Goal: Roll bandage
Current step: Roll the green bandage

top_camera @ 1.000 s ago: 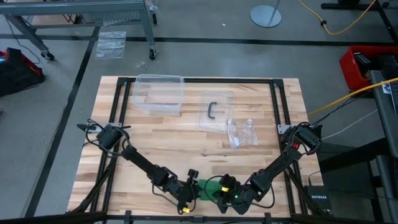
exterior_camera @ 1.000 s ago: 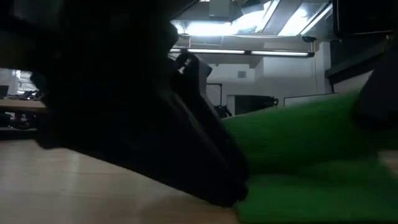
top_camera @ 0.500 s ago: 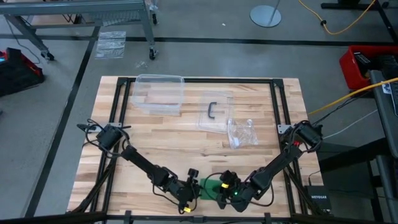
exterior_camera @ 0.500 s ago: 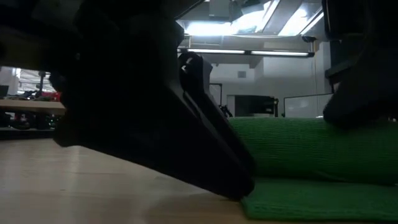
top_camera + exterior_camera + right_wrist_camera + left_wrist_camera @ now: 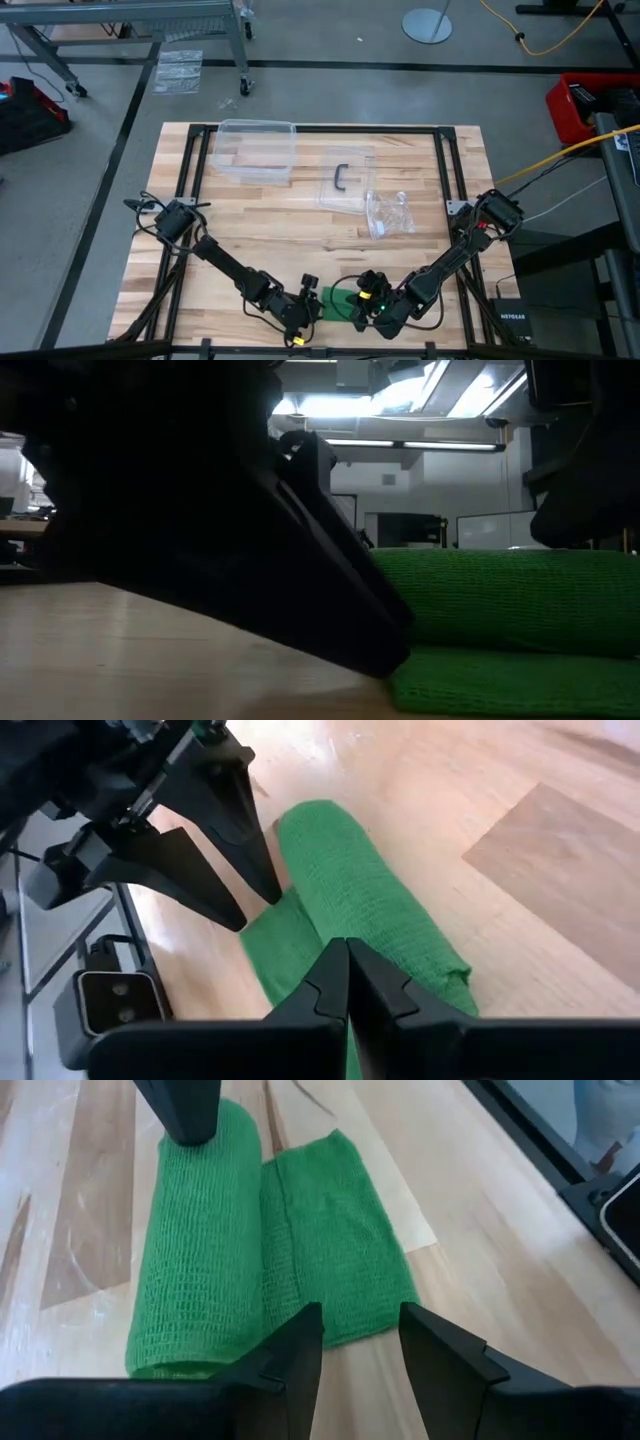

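The green bandage [image 5: 205, 1240] lies partly rolled between the grippers, the open left gripper [image 5: 358, 1342] at its flat end, the shut right gripper [image 5: 347, 982] just above the roll.

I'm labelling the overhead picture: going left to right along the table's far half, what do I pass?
Clear plastic tub → clear lid with a dark handle → crumpled clear plastic bag.

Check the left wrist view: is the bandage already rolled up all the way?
No, the bandage is only partly rolled: a flat green tail lies unrolled on the table beside the rolled part.
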`<state>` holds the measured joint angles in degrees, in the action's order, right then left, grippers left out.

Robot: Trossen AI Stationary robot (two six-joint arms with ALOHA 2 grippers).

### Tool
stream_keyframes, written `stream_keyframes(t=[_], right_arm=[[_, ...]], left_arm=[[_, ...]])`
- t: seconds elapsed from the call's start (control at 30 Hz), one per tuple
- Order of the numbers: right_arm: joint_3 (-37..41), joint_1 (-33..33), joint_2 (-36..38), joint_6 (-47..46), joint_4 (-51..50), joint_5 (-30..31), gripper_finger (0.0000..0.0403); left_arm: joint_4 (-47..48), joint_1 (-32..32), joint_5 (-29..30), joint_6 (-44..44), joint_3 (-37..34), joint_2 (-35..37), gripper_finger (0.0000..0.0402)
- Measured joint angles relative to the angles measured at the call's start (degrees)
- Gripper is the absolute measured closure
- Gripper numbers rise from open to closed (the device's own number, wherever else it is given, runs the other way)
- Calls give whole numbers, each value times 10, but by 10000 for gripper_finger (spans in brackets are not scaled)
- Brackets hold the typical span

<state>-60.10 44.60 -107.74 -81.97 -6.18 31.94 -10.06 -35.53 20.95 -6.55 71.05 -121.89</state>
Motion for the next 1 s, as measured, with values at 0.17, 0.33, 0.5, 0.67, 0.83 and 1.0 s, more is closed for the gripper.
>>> stream_keyframes(t=[0.17,0.33,0.5,0.67,0.83,1.0], right_arm=[[0,0,-1,-1,0,-6,398],[0,0,-1,-2,1,-6,398],[0,0,-1,-6,1,-6,398],[0,0,-1,-7,1,-6,398],[0,0,-11,-7,8,-7,398],[0,1,-23,-7,36,-16,398]], left_arm=[[-15,0,7,10,0,1,273],[-35,0,16,25,1,1,273],[-49,0,26,27,1,1,273],[-70,0,70,27,1,2,273],[-89,1,125,27,1,2,273],[-83,16,154,27,1,2,273]])
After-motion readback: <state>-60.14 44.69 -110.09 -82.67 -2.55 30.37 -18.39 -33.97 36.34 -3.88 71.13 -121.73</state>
